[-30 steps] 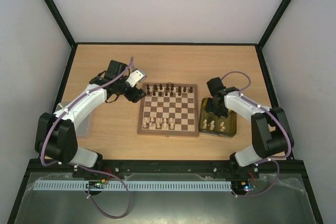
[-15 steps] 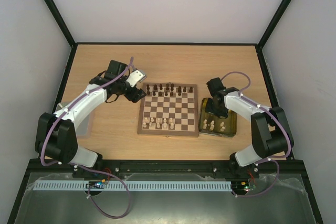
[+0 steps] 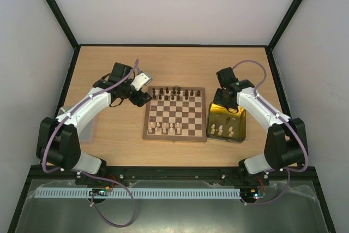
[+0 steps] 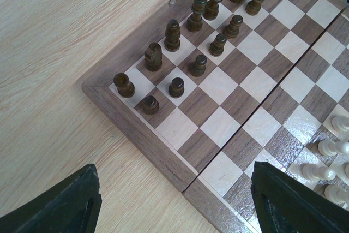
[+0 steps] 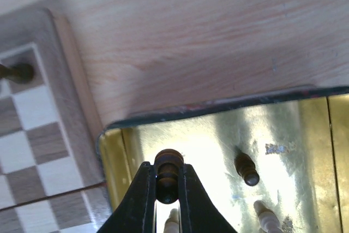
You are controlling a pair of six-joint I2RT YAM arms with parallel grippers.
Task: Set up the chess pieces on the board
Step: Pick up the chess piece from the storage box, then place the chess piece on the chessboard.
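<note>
Moved since a second ago: my right arm, drawn back from the middle of the gold tray (image 3: 224, 117) to its far edge. Left arm: no change.

Right gripper (image 5: 167, 184): narrow, clamped on one dark chess piece (image 5: 167, 166), lifted over the tray's far left corner, just beside the board (image 3: 175, 114).

Left gripper (image 4: 177, 195): wide, holding nothing, hovering by the board's far left corner.

Board, far rows: dark pieces (image 3: 174, 92) standing, with gaps; exact count unclear. Near rows: a few pale pieces (image 3: 169, 129).

Tray, remaining: a second dark figure (image 5: 248, 168) just right of the held one; several pale figures (image 3: 224, 130) at the near end.

Table (image 3: 109, 69): carries board and tray side by side.

Meaning for the task: the pick looks made. I judge the held piece belongs on an open square among the dark ranks. Next call: carry it left across the border and set it upright without knocking its neighbours.
</note>
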